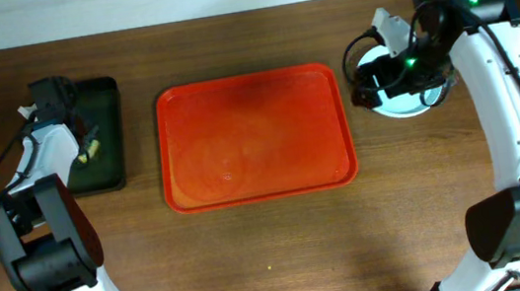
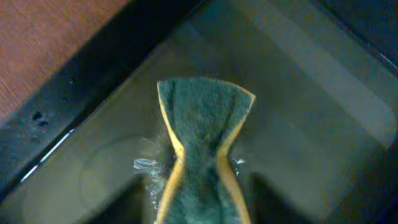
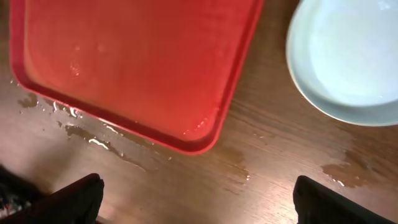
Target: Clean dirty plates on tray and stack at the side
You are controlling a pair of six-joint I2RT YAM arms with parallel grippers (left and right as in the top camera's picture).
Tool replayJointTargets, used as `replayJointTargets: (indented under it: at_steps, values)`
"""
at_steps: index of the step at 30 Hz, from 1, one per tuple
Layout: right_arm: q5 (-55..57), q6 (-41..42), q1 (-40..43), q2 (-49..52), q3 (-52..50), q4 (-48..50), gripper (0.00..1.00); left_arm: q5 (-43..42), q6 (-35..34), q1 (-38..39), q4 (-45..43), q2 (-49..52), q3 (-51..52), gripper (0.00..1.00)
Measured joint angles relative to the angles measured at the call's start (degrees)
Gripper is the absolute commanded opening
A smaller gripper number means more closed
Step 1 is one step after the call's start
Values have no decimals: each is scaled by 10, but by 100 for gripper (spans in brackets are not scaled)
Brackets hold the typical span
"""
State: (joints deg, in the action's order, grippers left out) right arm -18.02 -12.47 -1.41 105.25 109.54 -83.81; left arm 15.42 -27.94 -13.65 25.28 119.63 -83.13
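The left arm reaches over the black tray [image 1: 112, 169] at the left side. The left gripper [image 2: 199, 202] is opening, letting go of a green sponge [image 2: 205, 124] with yellow edges. The right arm bends over the plates [image 1: 404, 106], which sit on the wet wooden table [image 3: 267, 180] just right of the red-orange tray [image 1: 254, 136]. The right gripper [image 3: 199, 199] has its fingers wide apart and holds nothing. How many plates are stacked, I cannot tell.

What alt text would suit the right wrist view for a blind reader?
An empty red-orange tray fills the upper left, with a pale blue plate beside it at upper right on a wet wooden table. The open right gripper hangs above the table, holding nothing.
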Motion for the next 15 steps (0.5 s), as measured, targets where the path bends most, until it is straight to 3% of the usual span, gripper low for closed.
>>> replayJointTargets:
  at_steps: [2, 5, 8, 11, 15]
  values:
    - [0, -1, -33, -17, 0, 0, 99, 0, 1, 0, 2, 1, 0, 100]
    - [0, -2, -57, -82, -1, 2, 99, -11, 3, 0, 62, -16, -12, 100]
    - [0, -2, -62, -183, 0, 8, 99, -63, 3, 0, 120, -128, -24, 100]
    - [0, -2, -62, -267, 0, 7, 99, -121, 8, 0, 234, -278, -48, 100]
    - [2, -20, -62, -333, -49, 23, 99, -176, 44, 2, 353, -303, -33, 100]
